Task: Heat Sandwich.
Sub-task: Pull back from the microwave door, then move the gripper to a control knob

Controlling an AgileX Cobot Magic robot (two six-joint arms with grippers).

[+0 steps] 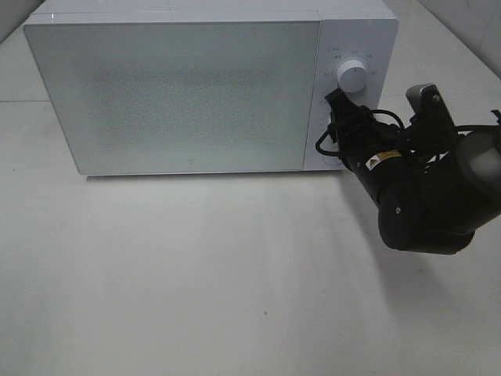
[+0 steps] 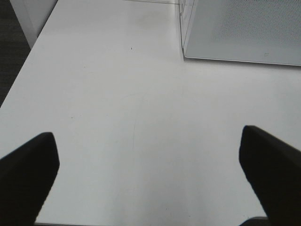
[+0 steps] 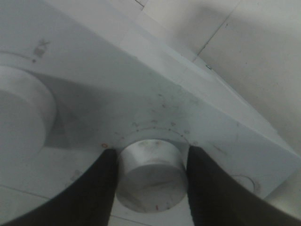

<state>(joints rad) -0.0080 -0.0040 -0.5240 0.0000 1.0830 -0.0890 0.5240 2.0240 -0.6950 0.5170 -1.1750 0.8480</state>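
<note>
The white microwave (image 1: 188, 94) stands at the back of the table with its door closed. The sandwich is hidden or out of view. My right gripper (image 1: 335, 129) is at the control panel below the upper knob (image 1: 352, 77). In the right wrist view its two dark fingers (image 3: 99, 188) press on both sides of the lower knob (image 3: 151, 172), so the right gripper (image 3: 151, 188) is shut on it. My left gripper (image 2: 148, 179) is open and empty over the bare table, its fingers (image 2: 26, 174) far apart. It does not show in the exterior high view.
The microwave's front left corner (image 2: 188, 47) lies ahead of the left gripper. The white table (image 1: 196, 274) extends in front of the microwave. The table's left edge (image 2: 19, 70) borders a dark floor.
</note>
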